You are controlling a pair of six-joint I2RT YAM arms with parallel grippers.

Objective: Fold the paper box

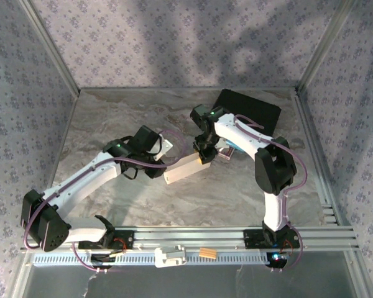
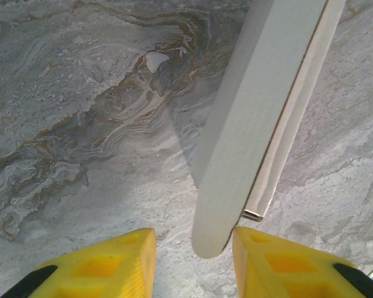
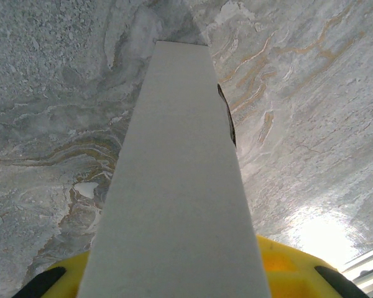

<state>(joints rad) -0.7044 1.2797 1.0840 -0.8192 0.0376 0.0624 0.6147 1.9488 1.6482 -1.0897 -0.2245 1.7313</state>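
Overhead view: paper box at mid-frame on the marble table, a pale flat slab set aslant from lower left to upper right. Right gripper sits on the box's upper-right end. Left gripper sits just above and left of the box's long edge. Black case lies in the upper right of the frame behind the right arm, apart from the box. On the metal rail along the bottom edge: a small white object and, just right of it, a tan block.

Left wrist view: paper box descends from upper right to bottom centre and ends in a rounded flap, with a folded strip along its right side and its shadow on the marble to the left. Left gripper jaws part open, yellow fingers at either lower corner, flap tip between them and nearer the right-hand one. Contact there cannot be told.

Right wrist view: paper box runs as a broad band from bottom centre to upper centre. Right gripper jaws drawn in on it, yellow fingers showing on both sides at the bottom edge and pinching the box between them.
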